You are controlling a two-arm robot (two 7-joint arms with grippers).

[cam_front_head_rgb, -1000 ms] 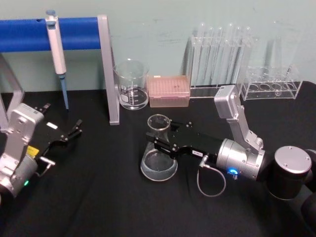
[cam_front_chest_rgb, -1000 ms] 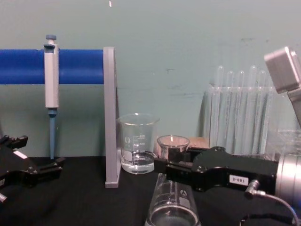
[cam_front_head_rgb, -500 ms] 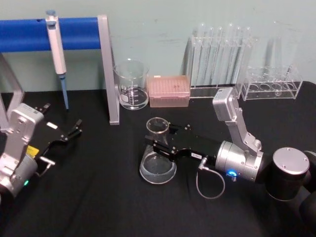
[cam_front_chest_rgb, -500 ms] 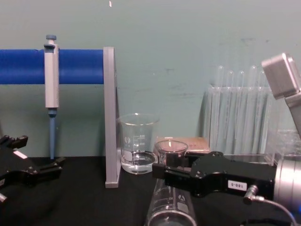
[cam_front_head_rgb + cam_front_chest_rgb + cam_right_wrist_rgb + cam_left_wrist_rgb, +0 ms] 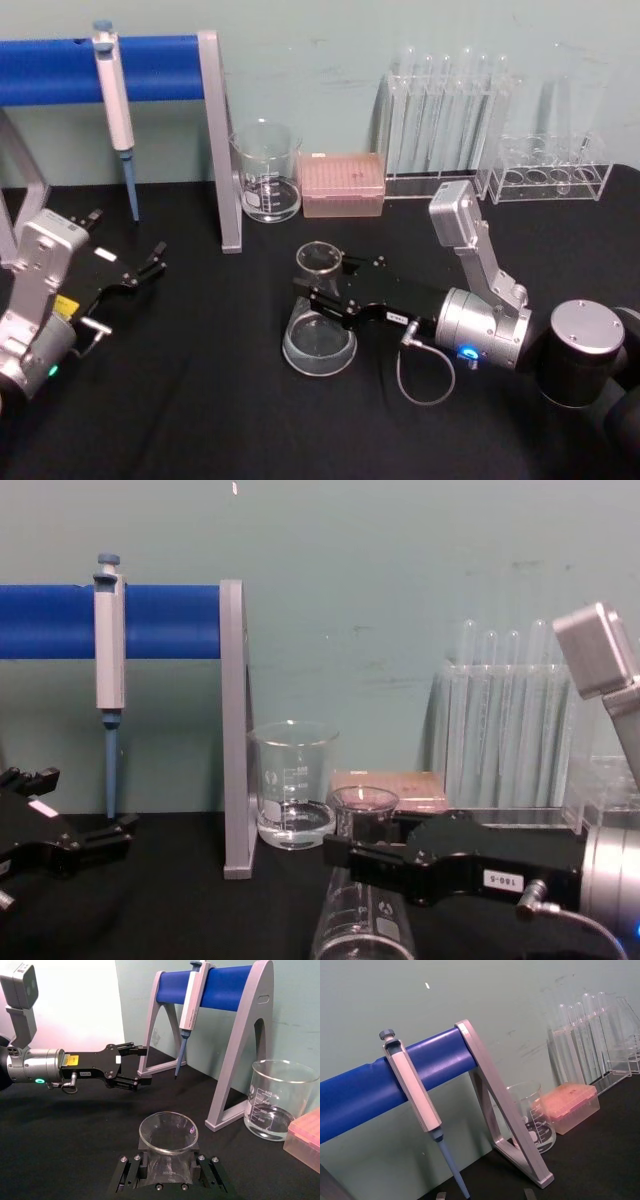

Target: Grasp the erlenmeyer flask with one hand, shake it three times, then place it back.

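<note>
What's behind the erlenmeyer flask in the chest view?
A pink tip box sits right behind the rim of the erlenmeyer flask, with a glass beaker behind to its left. The right gripper, fingers closed on the neck, hides the box's lower part.

- A matte black tabletop (image 5: 200,400) spreads beneath the right gripper (image 5: 315,296) and on every side of it.
- Beyond the gripper, along the tabletop's far edge, rises a plain pale green wall (image 5: 300,70) with faint scuff marks.
- Off to the gripper's left, a paler, whitish wall section (image 5: 75,1005) adjoins the green one.
</note>
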